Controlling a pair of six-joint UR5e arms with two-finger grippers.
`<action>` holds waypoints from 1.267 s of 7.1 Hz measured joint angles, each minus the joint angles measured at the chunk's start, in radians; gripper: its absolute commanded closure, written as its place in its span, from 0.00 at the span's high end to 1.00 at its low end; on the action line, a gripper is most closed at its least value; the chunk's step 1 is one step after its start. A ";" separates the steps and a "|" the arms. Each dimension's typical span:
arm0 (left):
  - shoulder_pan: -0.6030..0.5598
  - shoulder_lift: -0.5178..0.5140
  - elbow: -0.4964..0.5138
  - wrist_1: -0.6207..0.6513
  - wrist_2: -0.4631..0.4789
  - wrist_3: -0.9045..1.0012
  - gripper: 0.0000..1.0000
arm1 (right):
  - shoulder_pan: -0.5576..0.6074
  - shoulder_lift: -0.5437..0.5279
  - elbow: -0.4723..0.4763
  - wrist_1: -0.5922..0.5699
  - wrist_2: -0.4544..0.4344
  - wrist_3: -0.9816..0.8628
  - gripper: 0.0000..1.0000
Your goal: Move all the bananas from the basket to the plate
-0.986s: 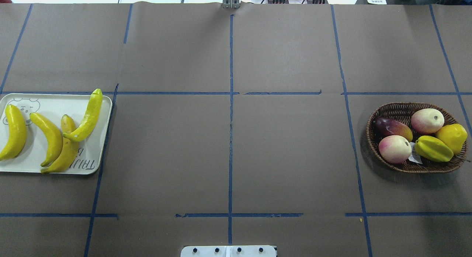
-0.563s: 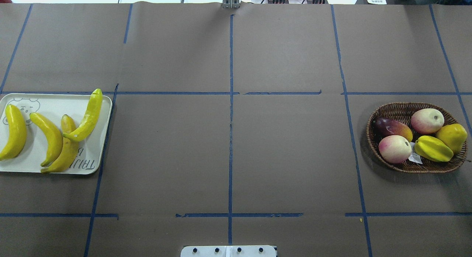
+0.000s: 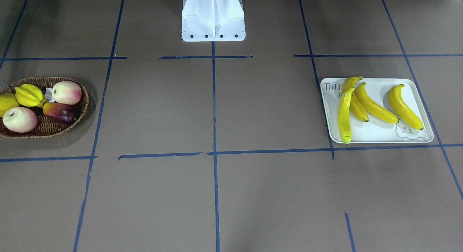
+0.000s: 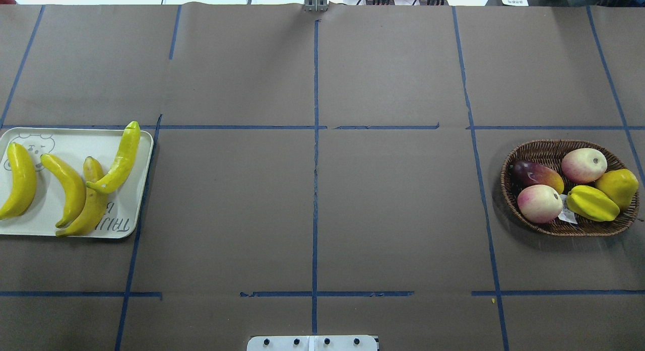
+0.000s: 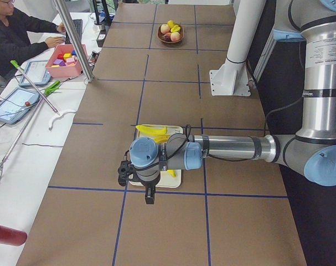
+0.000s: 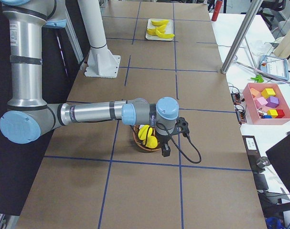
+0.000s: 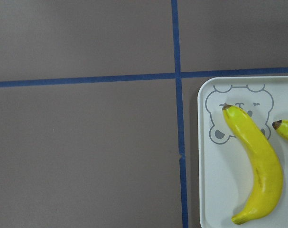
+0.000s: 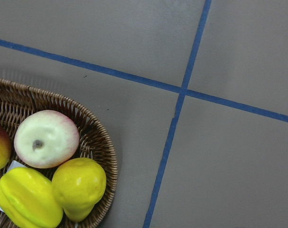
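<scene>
**State of work area**

1. All four bananas [image 4: 68, 187] lay on the plate [image 4: 65, 139], at the robot's left end of the counter [image 4: 312, 215].
2. One banana lay apart from the others, directly on the plate. It had its tip on the bear drawing [image 7: 238, 114].
3. The other three touched. One leaned across another, with its far tip over the plate's rim. The lower one partly covered the grey lettering [image 4: 118, 222].
4. The basket [image 4: 539, 147] stood at the right end of the counter, well apart from the plate. It held a starfruit [image 4: 592, 202], a yellow fruit [image 4: 617, 186], two pink-and-white fruits [image 4: 539, 202] and a dark red fruit [image 4: 534, 172].

**State of arms**

1. The left end effector [image 5: 150, 195] hung above the near edge of the plate, pointing down. Whether its fingers were apart or together could not be determined, as it appeared only in the left side view.
2. The right end effector [image 6: 165, 150] hung above the basket, pointing down. Its finger position could not be determined either, as it appeared only in the right side view.
3. Neither wrist view showed the fingers.
</scene>
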 measured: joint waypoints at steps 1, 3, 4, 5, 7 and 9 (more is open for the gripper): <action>0.000 0.000 -0.003 0.000 -0.001 -0.025 1.00 | 0.021 0.001 -0.012 -0.003 0.021 0.002 1.00; 0.000 -0.001 -0.002 0.000 -0.001 -0.040 1.00 | 0.057 -0.008 -0.025 -0.010 0.054 0.004 1.00; 0.000 -0.001 -0.002 0.000 -0.001 -0.042 1.00 | 0.076 -0.024 -0.027 -0.011 0.071 0.004 1.00; 0.000 -0.001 -0.001 0.000 -0.001 -0.043 1.00 | 0.090 -0.047 -0.027 -0.009 0.090 0.004 1.00; 0.001 -0.001 0.002 -0.003 -0.001 -0.043 1.00 | 0.104 -0.068 -0.028 -0.008 0.106 0.016 1.00; 0.001 -0.002 0.005 -0.007 -0.001 -0.042 1.00 | 0.106 -0.067 -0.028 -0.007 0.102 0.066 1.00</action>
